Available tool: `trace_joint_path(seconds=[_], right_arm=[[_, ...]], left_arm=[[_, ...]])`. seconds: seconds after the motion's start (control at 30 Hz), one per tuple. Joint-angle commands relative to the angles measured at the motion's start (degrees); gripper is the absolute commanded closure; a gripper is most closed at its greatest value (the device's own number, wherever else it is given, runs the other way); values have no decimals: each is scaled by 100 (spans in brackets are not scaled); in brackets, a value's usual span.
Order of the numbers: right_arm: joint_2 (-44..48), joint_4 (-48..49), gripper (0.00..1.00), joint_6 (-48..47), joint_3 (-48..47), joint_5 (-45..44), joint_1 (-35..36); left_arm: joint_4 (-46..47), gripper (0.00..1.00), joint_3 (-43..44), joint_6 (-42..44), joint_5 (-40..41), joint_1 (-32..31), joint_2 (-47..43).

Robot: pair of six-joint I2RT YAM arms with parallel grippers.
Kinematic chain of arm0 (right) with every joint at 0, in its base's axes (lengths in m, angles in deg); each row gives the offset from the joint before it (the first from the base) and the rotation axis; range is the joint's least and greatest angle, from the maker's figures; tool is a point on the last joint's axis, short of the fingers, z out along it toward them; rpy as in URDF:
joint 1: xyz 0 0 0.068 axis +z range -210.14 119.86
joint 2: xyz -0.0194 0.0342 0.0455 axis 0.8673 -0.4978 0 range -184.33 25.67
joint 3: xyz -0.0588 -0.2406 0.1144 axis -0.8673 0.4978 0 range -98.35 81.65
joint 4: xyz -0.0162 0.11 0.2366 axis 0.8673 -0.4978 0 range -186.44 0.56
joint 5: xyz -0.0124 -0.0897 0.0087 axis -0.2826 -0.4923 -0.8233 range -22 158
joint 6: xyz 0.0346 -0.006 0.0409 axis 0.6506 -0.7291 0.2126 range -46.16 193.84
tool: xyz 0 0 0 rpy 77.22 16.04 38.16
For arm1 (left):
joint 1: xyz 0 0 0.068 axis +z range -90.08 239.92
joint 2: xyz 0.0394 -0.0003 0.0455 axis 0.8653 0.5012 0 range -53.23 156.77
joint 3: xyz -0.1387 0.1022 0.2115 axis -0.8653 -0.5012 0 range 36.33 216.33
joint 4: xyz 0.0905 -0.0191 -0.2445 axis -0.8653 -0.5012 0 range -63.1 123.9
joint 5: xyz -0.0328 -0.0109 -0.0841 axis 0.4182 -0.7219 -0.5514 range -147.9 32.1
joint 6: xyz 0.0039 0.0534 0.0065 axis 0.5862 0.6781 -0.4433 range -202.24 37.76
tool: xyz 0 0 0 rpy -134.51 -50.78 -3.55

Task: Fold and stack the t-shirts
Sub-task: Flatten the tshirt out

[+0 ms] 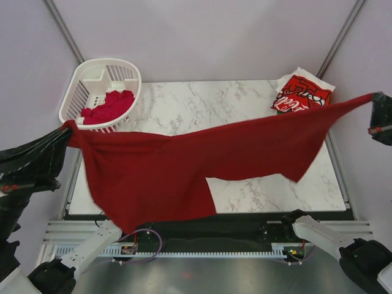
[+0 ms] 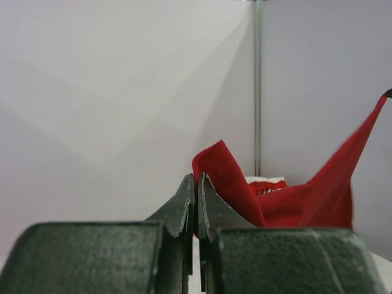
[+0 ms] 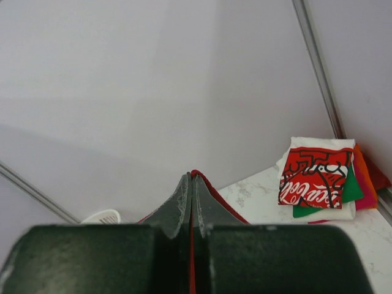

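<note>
A plain dark red t-shirt (image 1: 184,165) hangs stretched in the air across the marble table (image 1: 202,104). My left gripper (image 1: 66,127) is shut on its left corner beside the basket; the cloth shows past the jaws in the left wrist view (image 2: 223,171). My right gripper (image 1: 375,99) is shut on its right corner at the far right; a red edge (image 3: 211,190) runs between the jaws. A folded stack topped by the red Coca-Cola t-shirt (image 1: 301,95) lies at the back right, over green and white ones (image 3: 318,177).
A white slotted plastic basket (image 1: 98,82) at the back left holds another crumpled red t-shirt (image 1: 109,107). Metal frame posts and purple walls close in the sides. The arm bases (image 1: 202,245) sit at the near edge.
</note>
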Motion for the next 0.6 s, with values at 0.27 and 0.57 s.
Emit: trace_joint_path(seconds=[0.27, 0.57], right_arm=[[-267, 344, 100, -362, -342, -704, 6], [-1839, 1081, 100, -625, 403, -1336, 50]], left_arm=[[1015, 98, 853, 306, -1620, 7, 846], [1807, 98, 185, 754, -1542, 7, 2191]])
